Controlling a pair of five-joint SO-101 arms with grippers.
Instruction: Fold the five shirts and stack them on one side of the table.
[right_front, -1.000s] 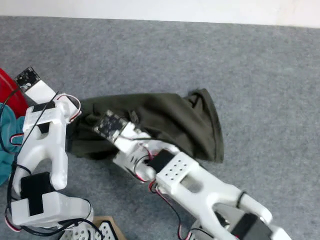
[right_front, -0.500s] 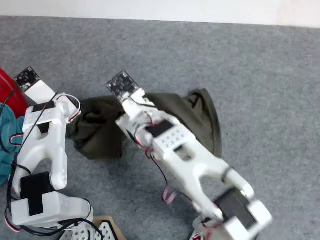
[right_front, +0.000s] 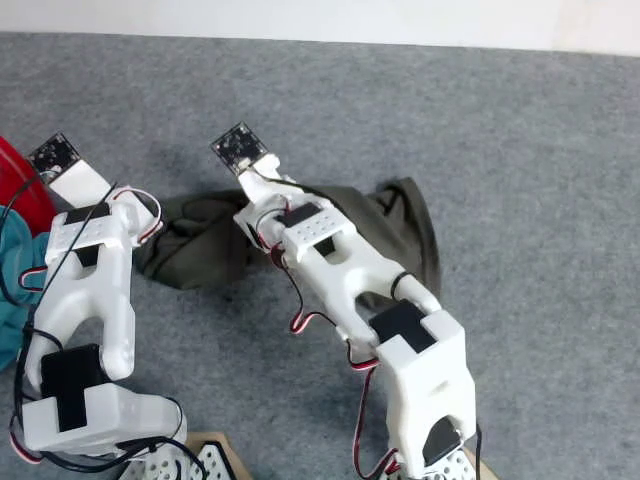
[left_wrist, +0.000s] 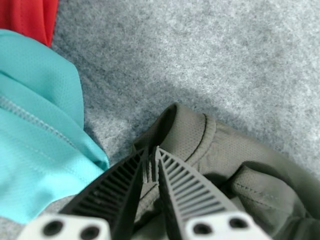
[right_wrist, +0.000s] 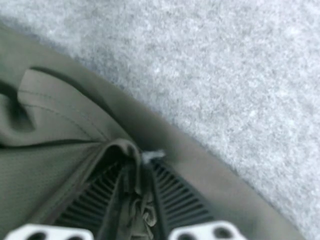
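The right gripper (right_wrist: 142, 157) is pressed together on a little ridge of the olive shirt (right_front: 405, 235). You can see the fabric bunched between the ribbed fingers, right by the shirt's long edge on the side away from the arm bases. The left gripper (left_wrist: 151, 152) is pinched shut on the same shirt too, at the rumpled short end by a seam.

So both claws have cloth, and they're fairly near each other on the same half of the shirt. The bit that matters is that the shirt's long axis runs sideways across the table. The left gripper sits at one end of it and the right gripper sits partway along the far edge. The rest of the shirt trails off past the right gripper, loose and a bit flared at the far end. Some of it is hidden under the right arm in the high view (so no telling how wrinkled that part is).

My guess is the next move has to deal with that free end. The right arm is clearly the nearer one to it, and the left arm just anchors its corner.

Just off the shirt's left-gripper end lies a teal shirt (left_wrist: 35, 125), close but not touching. A red shirt (left_wrist: 27, 15) lies just beyond that. Everything's on the grey felt table cover (right_front: 520, 140).
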